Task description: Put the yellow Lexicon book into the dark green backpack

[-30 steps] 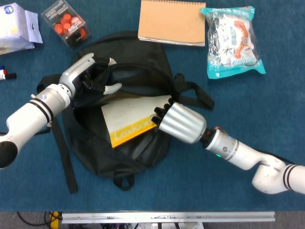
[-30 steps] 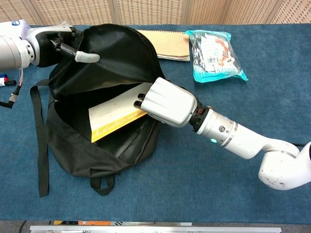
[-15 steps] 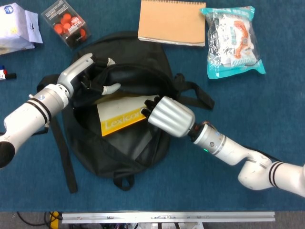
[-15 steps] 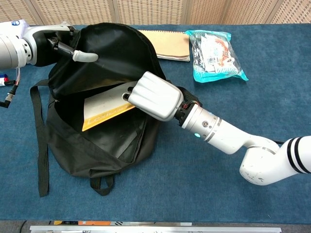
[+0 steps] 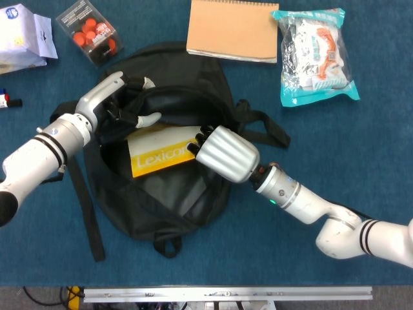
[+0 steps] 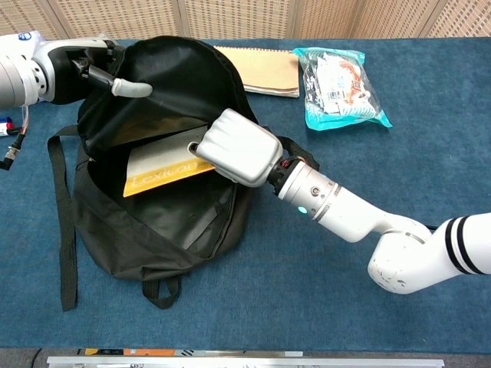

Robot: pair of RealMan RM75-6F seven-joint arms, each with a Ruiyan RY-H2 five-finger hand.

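Two robot hands work a dark green backpack [image 5: 161,194] lying near the middle of the blue tabletop [image 5: 361,155]. The left hand [image 5: 119,103] grips the upper flap of the bag's mouth and holds it lifted, fingers [image 6: 132,88] hooked over the fabric edge. The right hand [image 5: 222,154] grasps the near end of the yellow Lexicon book [image 5: 161,157], its fingers wrapped round the book's right edge, though how they lie underneath is hidden by the back of the hand. The book sits inside the opening, partly under the raised flap, its title side up and its far end tucked toward the bag's left side.

By the look of it, the insertion step is in hand and well advanced: most of the book is already within the mouth. The next move would call for pushing it deeper and flat, then letting go and drawing the right hand clear without dragging the book back out, while the flap is kept up.

Along the far edge lie a brown notebook [image 5: 233,30], a sealed snack bag [image 5: 314,55] and a box of orange balls [image 5: 91,32].
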